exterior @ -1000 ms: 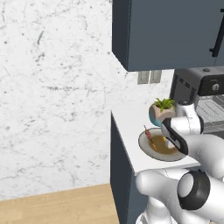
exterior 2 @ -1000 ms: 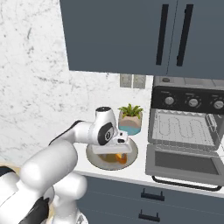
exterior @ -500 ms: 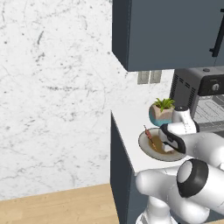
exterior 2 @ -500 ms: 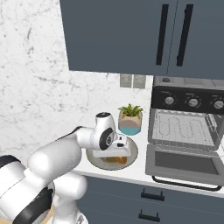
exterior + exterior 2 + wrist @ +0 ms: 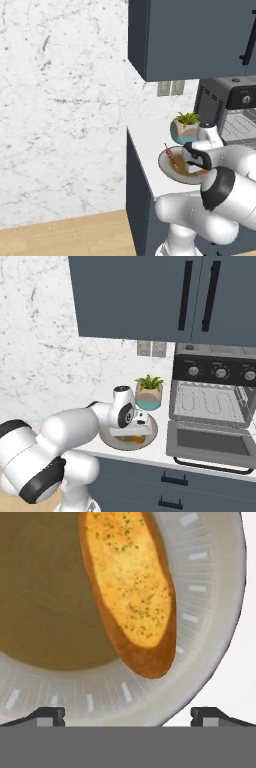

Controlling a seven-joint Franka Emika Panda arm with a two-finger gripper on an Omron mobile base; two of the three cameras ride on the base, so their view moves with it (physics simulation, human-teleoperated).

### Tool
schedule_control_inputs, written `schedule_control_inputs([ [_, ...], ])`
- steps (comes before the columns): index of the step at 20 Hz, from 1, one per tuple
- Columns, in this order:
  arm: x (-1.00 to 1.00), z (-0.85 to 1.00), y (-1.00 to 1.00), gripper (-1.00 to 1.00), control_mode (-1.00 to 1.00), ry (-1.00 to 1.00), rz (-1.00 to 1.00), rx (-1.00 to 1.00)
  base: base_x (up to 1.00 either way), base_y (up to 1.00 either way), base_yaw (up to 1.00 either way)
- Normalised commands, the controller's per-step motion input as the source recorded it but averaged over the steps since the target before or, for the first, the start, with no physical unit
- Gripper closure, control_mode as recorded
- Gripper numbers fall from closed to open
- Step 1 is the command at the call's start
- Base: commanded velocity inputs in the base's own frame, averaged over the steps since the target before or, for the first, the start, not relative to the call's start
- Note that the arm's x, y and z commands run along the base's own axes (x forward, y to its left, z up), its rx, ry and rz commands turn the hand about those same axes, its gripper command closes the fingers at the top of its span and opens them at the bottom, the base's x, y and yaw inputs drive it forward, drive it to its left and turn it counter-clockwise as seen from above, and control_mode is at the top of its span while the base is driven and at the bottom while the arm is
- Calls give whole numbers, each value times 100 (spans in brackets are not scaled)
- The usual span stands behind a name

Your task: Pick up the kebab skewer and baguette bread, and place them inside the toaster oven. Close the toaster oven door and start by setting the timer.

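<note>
A golden baguette bread [image 5: 131, 587] lies on a white-rimmed brown plate [image 5: 200, 612], slanting across its right half. My gripper [image 5: 127, 714] hangs close above the plate, open, with one fingertip [image 5: 50, 714] wide of the loaf on either side and nothing between them. In the left base view the gripper [image 5: 192, 160] is low over the plate [image 5: 167, 170], and the kebab skewer [image 5: 171, 155] rests on the plate's left part. The toaster oven [image 5: 215, 376] stands to the right with its door [image 5: 210, 443] dropped open and the wire rack showing.
A small potted plant [image 5: 149, 392] in a teal pot stands just behind the plate. Dark wall cabinets [image 5: 165, 296] hang above. The counter ends at an edge [image 5: 137, 160] left of the plate, with a marble wall beyond.
The hand has come down lower over the plate and the arm's elbow has swung outward. The jaws stay open. Plate, loaf and skewer have not moved.
</note>
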Motion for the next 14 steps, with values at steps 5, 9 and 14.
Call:
schedule_control_inputs([
  [5,32,-9,0,-100,-100,0,0,0,0,0,0],
  [9,21,-4,-6,-100,-100,0,0,0,0,0,0],
  [14,21,-11,-3,-100,-100,0,0,0,0,0,0],
])
